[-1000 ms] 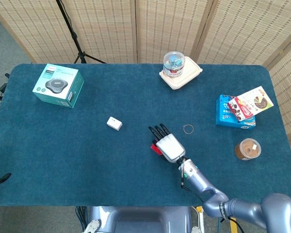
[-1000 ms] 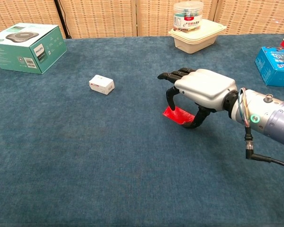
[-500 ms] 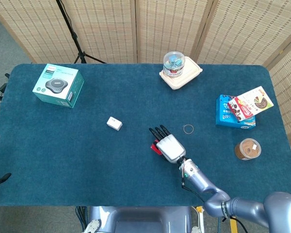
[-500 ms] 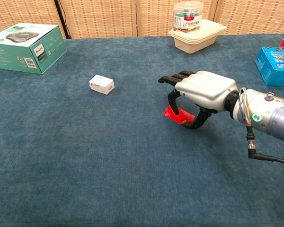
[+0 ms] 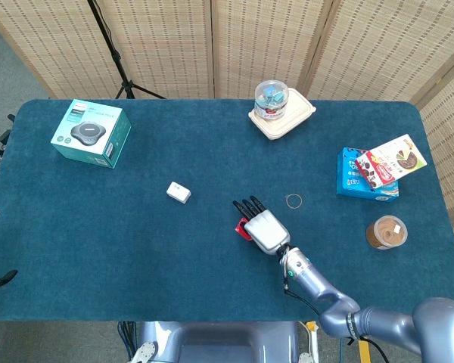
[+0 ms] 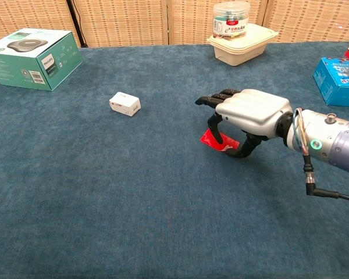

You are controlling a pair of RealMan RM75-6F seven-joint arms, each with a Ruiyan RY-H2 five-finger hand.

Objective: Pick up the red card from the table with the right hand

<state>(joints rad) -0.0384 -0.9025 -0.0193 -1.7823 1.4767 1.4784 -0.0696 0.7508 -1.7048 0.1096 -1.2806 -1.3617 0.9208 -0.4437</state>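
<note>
The red card [image 5: 243, 230] [image 6: 212, 140] lies near the middle of the blue table, mostly covered by my right hand [image 5: 263, 227] [image 6: 250, 110]. In the chest view the hand arches over the card, one finger curled down on its near-left part and the thumb under its right edge, pinching it. The card's right side looks tilted slightly off the cloth. The other fingers stretch forward above it. My left hand shows in part at the left edge of the head view.
A small white box [image 5: 178, 192] [image 6: 125, 104] lies left of the card. A teal carton [image 5: 91, 132] stands far left, a food container with a jar [image 5: 281, 113] at the back, a rubber ring [image 5: 293, 200], blue snack box [image 5: 363, 181] and brown jar [image 5: 386, 232] to the right.
The right hand's finger has curled further down onto the card and the thumb has closed in beneath it. The hand sank very slightly; the card barely shifted.
</note>
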